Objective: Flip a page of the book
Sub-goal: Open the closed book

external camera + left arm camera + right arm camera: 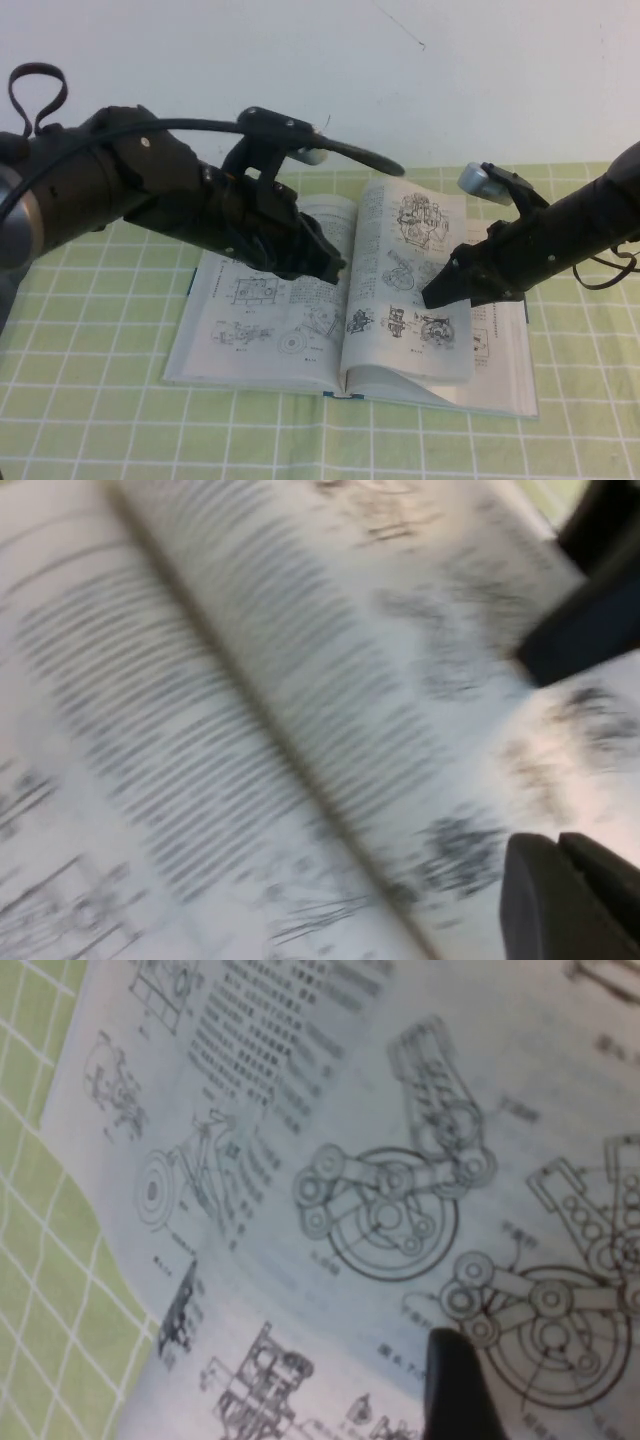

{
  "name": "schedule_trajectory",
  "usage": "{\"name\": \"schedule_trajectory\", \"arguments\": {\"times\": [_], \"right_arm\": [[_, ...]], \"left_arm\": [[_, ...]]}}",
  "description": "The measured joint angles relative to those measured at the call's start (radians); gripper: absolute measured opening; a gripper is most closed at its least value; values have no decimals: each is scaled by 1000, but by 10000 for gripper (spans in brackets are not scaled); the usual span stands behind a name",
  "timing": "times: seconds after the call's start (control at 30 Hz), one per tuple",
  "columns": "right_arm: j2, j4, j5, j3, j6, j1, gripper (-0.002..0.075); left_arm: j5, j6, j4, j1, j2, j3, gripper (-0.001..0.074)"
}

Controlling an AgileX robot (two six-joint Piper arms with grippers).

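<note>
The book [250, 330] lies open on the green checked cloth, with white pages of text and machine drawings. One page [405, 240] from its right half stands lifted and curled over the gutter. My right gripper [432, 295] is at that page's outer edge and shut on it. In the right wrist view one finger [455, 1390] lies on the page [380, 1160] and the other is hidden behind the paper. My left gripper [330, 265] hovers over the left page near the gutter, slightly open and empty. Its two fingertips [545, 900] stand apart above the blurred book [200, 730].
The green checked tablecloth [90, 400] covers the table around the book, and also shows in the right wrist view [40, 1210]. A white wall [450, 80] stands behind. The left arm [120, 190] reaches across above the book's left half.
</note>
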Motion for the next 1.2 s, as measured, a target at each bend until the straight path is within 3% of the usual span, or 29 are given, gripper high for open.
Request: {"name": "schedule_trajectory", "arguments": {"times": [0.2, 0.7, 0.97, 1.2], "right_arm": [[2, 54, 49, 0, -16, 0, 375], [-1, 109, 136, -88, -3, 0, 375], [-1, 242, 136, -88, -7, 0, 375], [-1, 255, 137, -88, -7, 0, 375]], "left_arm": [[-17, -7, 93, -81, -72, 0, -4], [34, -170, 260, -116, -96, 0, -4], [19, -224, 415, -313, -108, 73, -4], [-168, -424, 638, -491, -146, 237, -4]]}}
